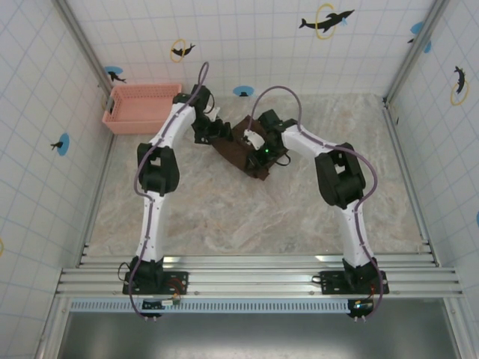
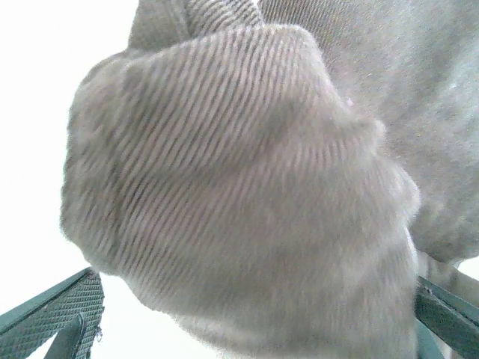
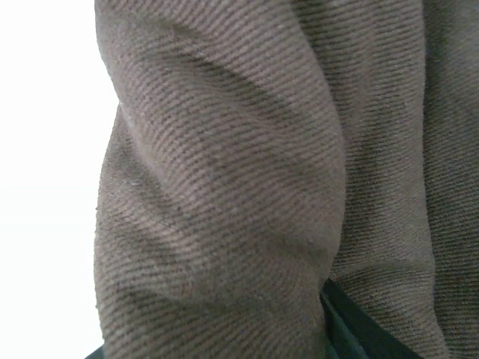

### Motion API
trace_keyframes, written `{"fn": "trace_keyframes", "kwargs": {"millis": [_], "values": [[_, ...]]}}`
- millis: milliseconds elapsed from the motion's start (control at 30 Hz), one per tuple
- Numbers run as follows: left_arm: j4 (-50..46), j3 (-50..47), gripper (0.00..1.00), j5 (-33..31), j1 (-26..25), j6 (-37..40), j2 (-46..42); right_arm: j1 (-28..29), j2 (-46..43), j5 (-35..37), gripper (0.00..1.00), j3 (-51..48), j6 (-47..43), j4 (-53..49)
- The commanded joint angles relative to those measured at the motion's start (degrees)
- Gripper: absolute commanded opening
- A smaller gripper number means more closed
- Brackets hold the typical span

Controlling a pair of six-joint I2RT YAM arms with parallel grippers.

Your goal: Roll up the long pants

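- You find the long pants [image 1: 238,153] lying on the table [image 1: 224,217], in its far middle part.
- The left gripper [image 1: 215,129] is at their far left end, and the right gripper [image 1: 260,143] is on their right side.
- A basket [image 1: 142,107] stands in the far left corner, left of the pants and apart from them.
- Between the left gripper's fingers [image 2: 63,310] lies the fabric of the pants.

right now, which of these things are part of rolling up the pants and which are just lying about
Part of the job:
long pants, bunched into a dark brown bundle
left gripper and right gripper, both at the cloth

Just lying about:
pink basket, off at the far left
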Motion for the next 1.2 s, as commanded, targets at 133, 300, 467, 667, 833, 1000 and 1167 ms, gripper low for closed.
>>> {"fn": "trace_keyframes", "kwargs": {"millis": [133,300,467,667,833,1000,1167], "values": [[-1.93,-0.61,0.97,-3.31,1.13,-0.40,-8.99,-1.29,0.01,-23.19,0.44,-9.62,21.68,16.64],[-2.94,-1.65,0.98,-3.15,1.09,0.44,-10.26,-1.43,0.70,-27.64,0.45,-14.26,38.29,33.71],[-1.54,-5.62,0.98,-2.36,0.82,0.49,-11.58,-2.34,0.91,-28.28,0.45,-19.04,51.06,47.38],[-0.75,-10.47,0.98,-4.16,-0.72,1.57,-10.26,-2.87,1.56,-29.51,0.44,-20.65,51.79,48.68],[4.34,-12.41,0.97,-1.08,-0.72,-2.29,-8.58,-2.09,1.92,-30.42,0.43,-19.67,46.82,42.34],[3.78,-8.19,0.98,-0.21,-0.71,-3.96,-3.24,-1.40,1.77,-30.62,0.43,-19.09,46.33,41.70],[3.40,-5.54,0.97,0.45,-0.97,-4.93,0.33,-0.77,1.82,-30.87,0.42,-18.34,45.92,41.03]]}}
